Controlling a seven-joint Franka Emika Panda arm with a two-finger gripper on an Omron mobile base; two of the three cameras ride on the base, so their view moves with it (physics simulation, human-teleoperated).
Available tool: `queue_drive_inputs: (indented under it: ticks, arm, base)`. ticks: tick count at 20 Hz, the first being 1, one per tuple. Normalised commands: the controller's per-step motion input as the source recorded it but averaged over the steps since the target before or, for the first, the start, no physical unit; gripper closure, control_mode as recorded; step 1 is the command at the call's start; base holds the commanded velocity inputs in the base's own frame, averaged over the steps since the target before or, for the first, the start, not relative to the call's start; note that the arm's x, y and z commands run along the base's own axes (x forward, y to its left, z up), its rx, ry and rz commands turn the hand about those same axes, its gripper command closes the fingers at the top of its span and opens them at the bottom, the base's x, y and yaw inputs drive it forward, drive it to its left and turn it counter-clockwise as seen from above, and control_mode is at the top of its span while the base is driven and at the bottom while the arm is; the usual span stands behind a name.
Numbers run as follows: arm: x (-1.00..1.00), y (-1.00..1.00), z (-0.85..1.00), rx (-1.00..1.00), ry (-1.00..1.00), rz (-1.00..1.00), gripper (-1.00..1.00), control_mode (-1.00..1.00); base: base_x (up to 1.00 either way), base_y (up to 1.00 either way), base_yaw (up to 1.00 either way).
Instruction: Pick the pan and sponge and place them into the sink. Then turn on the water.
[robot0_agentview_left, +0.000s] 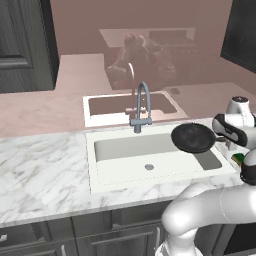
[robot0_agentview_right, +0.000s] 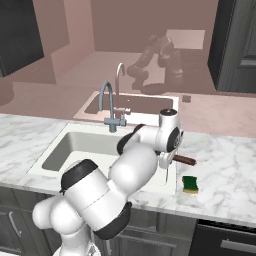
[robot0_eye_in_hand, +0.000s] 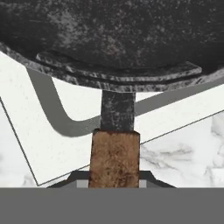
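My gripper (robot0_agentview_left: 219, 136) is shut on the brown handle (robot0_eye_in_hand: 114, 157) of the black pan (robot0_agentview_left: 192, 137). The pan hangs level above the right end of the white sink (robot0_agentview_left: 95, 150), clear of the basin floor. In the hand view the pan (robot0_eye_in_hand: 113, 39) spreads across the top, with the sink's rim (robot0_eye_in_hand: 65, 148) below it. In the right base view my arm covers most of the pan, and the handle's end (robot0_agentview_right: 185, 160) sticks out to the right. The yellow and green sponge (robot0_agentview_right: 190, 184) lies on the counter right of the sink. No water runs from the faucet (robot0_agentview_left: 142, 107).
The grey gooseneck faucet stands behind the basin's middle. Marble counter (robot0_agentview_left: 45, 170) stretches left of the sink, and a narrower strip (robot0_agentview_right: 225, 170) lies to its right. A mirrored wall behind repeats the basin. Dark cabinets hang at both upper corners.
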Motion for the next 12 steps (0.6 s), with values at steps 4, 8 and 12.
queue_drive_inputs:
  ticks: [4,8,12]
  arm:
    - [0.02,0.45,-0.14,0.00,0.03,0.10,1.00,-1.00]
    - [0.00,0.44,-0.08,-0.02,0.07,0.10,1.00,-1.00]
    - [0.00,0.40,-0.06,-0.02,0.10,0.10,1.00,-1.00]
  base:
    - [0.00,0.00,0.00]
    - [0.00,0.00,0.00]
    - [0.00,0.00,0.00]
